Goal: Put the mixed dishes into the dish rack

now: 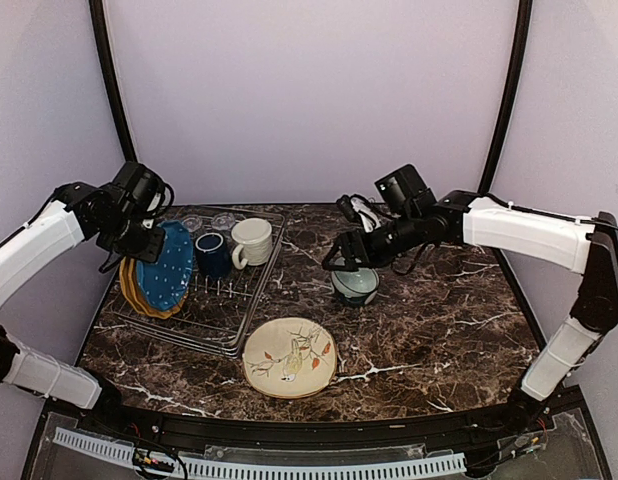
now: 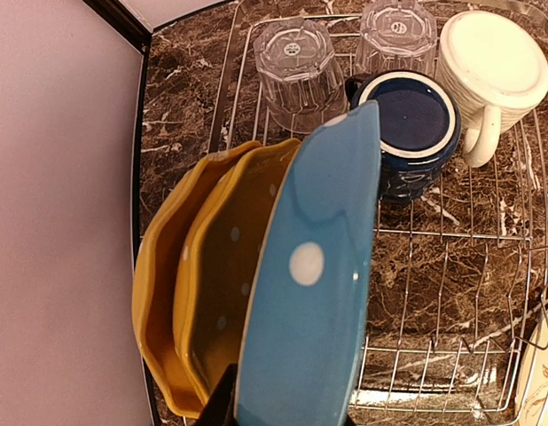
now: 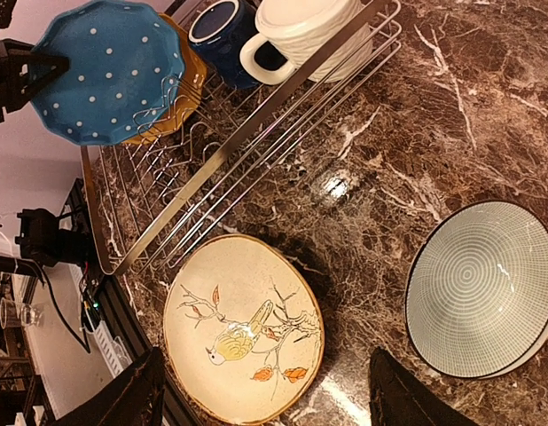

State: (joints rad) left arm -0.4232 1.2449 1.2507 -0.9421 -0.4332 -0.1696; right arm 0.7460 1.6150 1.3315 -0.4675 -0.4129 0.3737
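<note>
Two yellow plates (image 2: 199,293) stand on edge in the dish rack (image 2: 451,293), just beside the left gripper (image 1: 141,243). Its jaws pinch the blue plate (image 2: 309,293) by the rim, upright, likely so it slots in beside them. Right gripper (image 3: 265,390) spread wide, empty: green bowl lies below it, cream plate (image 3: 243,328) off to one side, both on the table (image 1: 439,330).
</note>
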